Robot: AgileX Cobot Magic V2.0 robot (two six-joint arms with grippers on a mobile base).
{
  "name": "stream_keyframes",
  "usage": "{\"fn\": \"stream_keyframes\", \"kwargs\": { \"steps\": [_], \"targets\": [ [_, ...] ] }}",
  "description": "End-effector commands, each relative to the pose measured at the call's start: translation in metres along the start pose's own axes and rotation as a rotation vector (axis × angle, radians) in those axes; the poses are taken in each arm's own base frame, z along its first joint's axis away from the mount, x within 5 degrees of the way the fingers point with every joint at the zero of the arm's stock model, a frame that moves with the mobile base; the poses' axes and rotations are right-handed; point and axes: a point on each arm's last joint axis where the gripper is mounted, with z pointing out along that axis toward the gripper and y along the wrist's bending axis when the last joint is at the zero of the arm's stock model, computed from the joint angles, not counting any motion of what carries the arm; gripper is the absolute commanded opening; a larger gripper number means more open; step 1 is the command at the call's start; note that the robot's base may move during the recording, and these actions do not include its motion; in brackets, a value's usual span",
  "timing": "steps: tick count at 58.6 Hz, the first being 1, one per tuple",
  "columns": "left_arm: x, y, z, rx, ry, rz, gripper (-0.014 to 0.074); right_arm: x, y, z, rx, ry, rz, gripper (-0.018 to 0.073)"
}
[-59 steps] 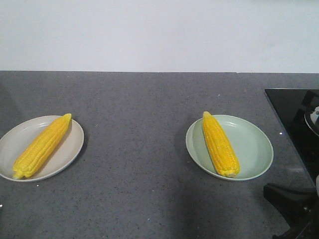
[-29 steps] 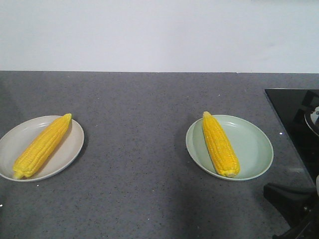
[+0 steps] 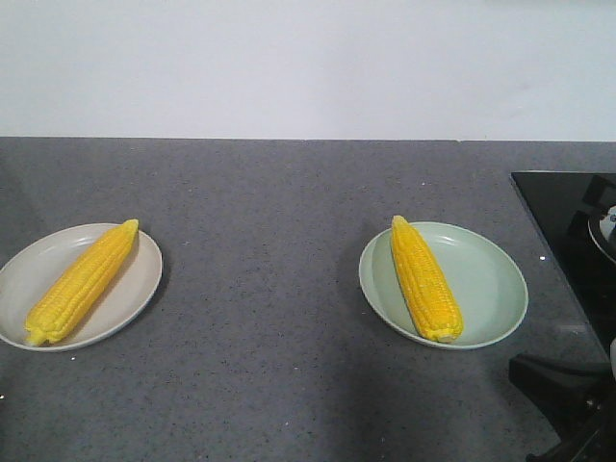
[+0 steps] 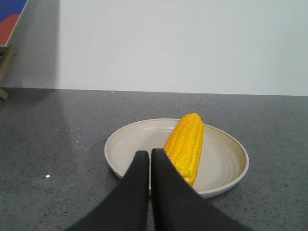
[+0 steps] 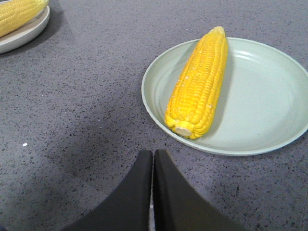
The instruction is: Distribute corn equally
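One yellow corn cob [image 3: 83, 281] lies on a beige plate [image 3: 135, 294] at the left of the grey counter. A second corn cob [image 3: 424, 279] lies on a pale green plate [image 3: 491, 284] at the right. In the left wrist view my left gripper [image 4: 149, 153] is shut and empty, just short of the beige plate [image 4: 130, 139] and its cob [image 4: 185, 144]. My right gripper [image 5: 153, 153] is shut and empty over the counter, in front of the green plate [image 5: 269, 106] and its cob [image 5: 199, 84].
A black cooktop [image 3: 568, 241] sits at the counter's right edge, with part of a burner [image 3: 604, 226] on it. A dark piece of the robot [image 3: 568, 409] shows at the lower right. A white wall runs behind the counter.
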Motion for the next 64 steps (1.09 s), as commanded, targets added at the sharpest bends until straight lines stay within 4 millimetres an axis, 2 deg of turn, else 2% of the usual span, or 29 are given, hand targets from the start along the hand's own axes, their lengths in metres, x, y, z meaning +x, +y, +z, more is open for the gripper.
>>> {"fn": "stream_keyframes", "kwargs": {
  "steps": [1,55,64],
  "targets": [
    [-0.016,-0.001,-0.003,0.010,-0.117,-0.004,-0.0006,-0.012,-0.003,-0.003,0.028,-0.057,0.010,-0.0006],
    [-0.016,-0.001,-0.003,0.010,-0.117,-0.004,-0.0006,-0.013,-0.006,-0.003,0.066,-0.075,-0.006,-0.0006],
    [-0.016,-0.001,-0.003,0.010,-0.117,-0.004,-0.0006,-0.001,-0.010,-0.001,0.123,-0.075,0.008,-0.0005]
  ]
}}
